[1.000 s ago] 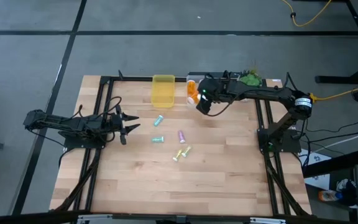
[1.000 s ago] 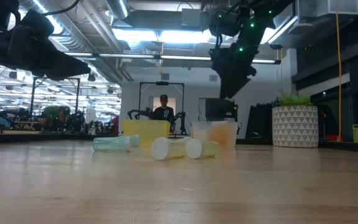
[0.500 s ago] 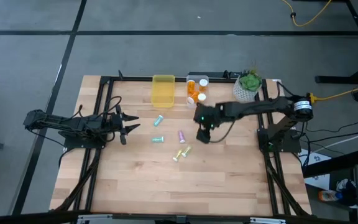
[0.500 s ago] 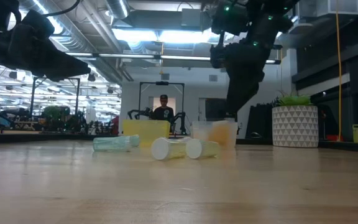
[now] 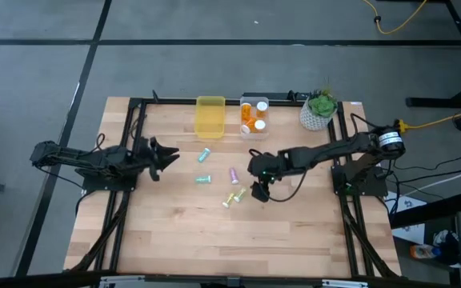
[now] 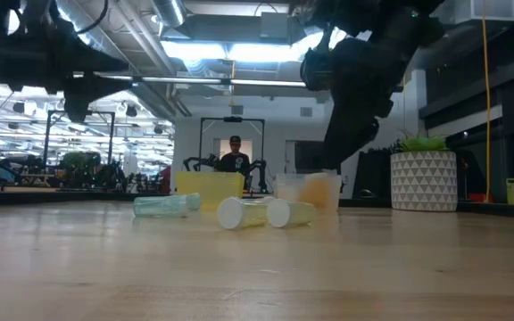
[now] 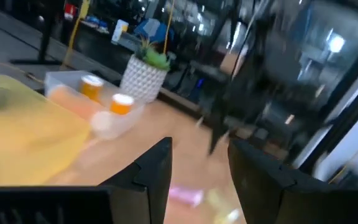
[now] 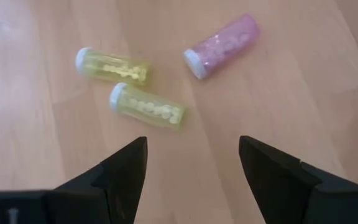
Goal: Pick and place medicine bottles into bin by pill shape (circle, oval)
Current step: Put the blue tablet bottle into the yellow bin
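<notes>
Five slim medicine bottles lie on their sides mid-table: two teal [image 5: 204,153] [image 5: 203,179], one purple [image 5: 234,174] and two yellow-green [image 5: 238,194] [image 5: 228,201]. Orange bottles with white caps [image 5: 253,115] stand in a clear bin at the far edge. My right gripper [image 5: 258,190] hangs open above the table, just right of the yellow-green pair; its wrist view shows both of them [image 8: 112,65] [image 8: 146,106] and the purple bottle [image 8: 221,46] ahead of its gripper [image 8: 194,168]. My left gripper [image 5: 166,154] waits open at the left, pointing level toward the bottles.
A yellow bin [image 5: 210,117] stands beside the clear bin [image 5: 254,128] at the far edge. A green plant in a white pot [image 5: 318,110] sits at the far right corner. Bare wood lies along the near half of the table [image 5: 230,240].
My right gripper has swung from the clear bin at the far edge toward the near edge and down, tipping to point at the yellow-green and purple bottles, its fingers still open. My left gripper has rolled about its own axis in place. No bottle has moved.
</notes>
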You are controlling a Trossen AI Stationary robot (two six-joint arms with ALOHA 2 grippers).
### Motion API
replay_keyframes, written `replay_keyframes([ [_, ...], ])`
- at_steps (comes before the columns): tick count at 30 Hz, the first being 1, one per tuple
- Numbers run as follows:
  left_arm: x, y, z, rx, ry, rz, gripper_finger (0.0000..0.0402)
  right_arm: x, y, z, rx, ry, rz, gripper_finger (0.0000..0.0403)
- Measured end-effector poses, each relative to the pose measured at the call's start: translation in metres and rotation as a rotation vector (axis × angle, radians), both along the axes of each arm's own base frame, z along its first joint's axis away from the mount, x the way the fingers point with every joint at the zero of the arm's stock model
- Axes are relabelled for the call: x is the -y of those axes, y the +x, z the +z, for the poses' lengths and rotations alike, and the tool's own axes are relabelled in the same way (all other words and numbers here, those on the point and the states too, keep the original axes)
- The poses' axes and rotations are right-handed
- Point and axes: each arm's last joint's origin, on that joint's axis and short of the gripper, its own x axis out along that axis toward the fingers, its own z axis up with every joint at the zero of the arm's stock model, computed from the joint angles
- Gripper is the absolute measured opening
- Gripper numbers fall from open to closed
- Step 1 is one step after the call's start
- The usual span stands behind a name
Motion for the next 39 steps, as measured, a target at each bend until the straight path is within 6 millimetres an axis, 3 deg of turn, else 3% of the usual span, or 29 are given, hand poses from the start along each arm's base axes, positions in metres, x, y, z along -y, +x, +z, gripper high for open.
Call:
replay_keyframes([
  [13,-0.001,-0.001,0.008,0.106,-0.117,0.041,0.0149,-0.007,0.0,0.0,0.01,-0.006,-0.009,0.0256],
  [16,0.0,-0.001,0.021,0.062,-0.115,-0.03,0.0149,-0.007,0.0,0.001,0.012,-0.008,-0.006,0.0256],
  [21,0.001,0.007,0.045,-0.166,-0.101,-0.019,0.0149,-0.007,0.002,0.002,0.031,-0.008,-0.007,0.0256],
  [23,0.002,0.016,0.055,-0.259,-0.091,0.001,0.0149,-0.007,0.002,0.002,0.035,-0.009,-0.005,0.0256],
  [27,0.002,0.042,0.054,-0.496,-0.102,0.061,0.0149,-0.007,0.003,0.002,0.04,-0.021,0.013,0.0256],
  [34,-0.019,0.094,0.03,-0.787,-0.176,0.19,0.0149,-0.007,0.003,0.002,0.045,-0.031,0.029,0.0256],
  [39,-0.034,0.121,0.015,-0.925,-0.184,0.163,0.0149,-0.007,0.003,0.002,0.045,-0.05,0.059,0.0256],
])
